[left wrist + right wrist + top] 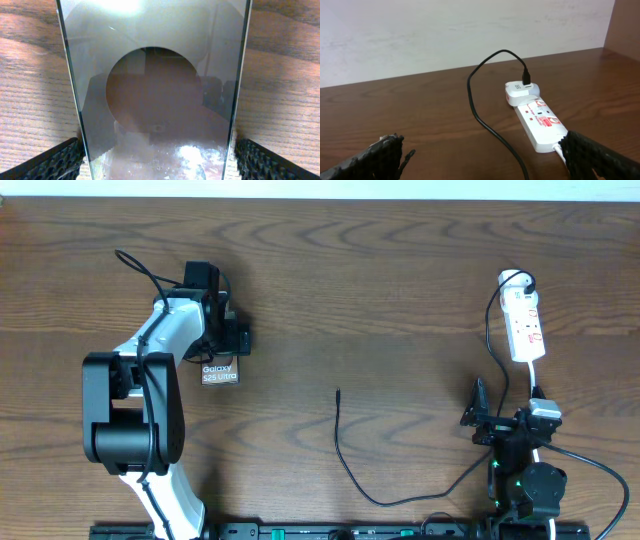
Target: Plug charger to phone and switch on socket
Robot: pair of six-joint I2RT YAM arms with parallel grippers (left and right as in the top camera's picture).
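On the left side of the overhead view, the left arm reaches across the brown wooden tabletop (400, 260), with the left tool (157, 162) at the phone (220, 373). The phone is a small dark slab with white "Galaxy S25 Ultra" lettering, just below the tool's black body. From the left wrist camera, the phone's glossy face fills the frame, with a dark round shape at its centre. One ridged black pad (55, 162) sits beside each long edge, but this tool is open, not clamped on the phone. I cannot tell whether the phone rests on the wood or is lifted.

At the right edge, the socket (524, 325) lies lengthwise, a narrow white strip with red marks. Its rounded end is uppermost. The charger (337, 425) is plugged in at that rounded end. Its thin black cable drops down the right side and sweeps left along the lower edge. It then rises to a small tip lying loose near the middle of the frame, well apart from the phone.

Below the socket sits the right tool (482, 150). Its fingers are spread wide apart and grip nothing.
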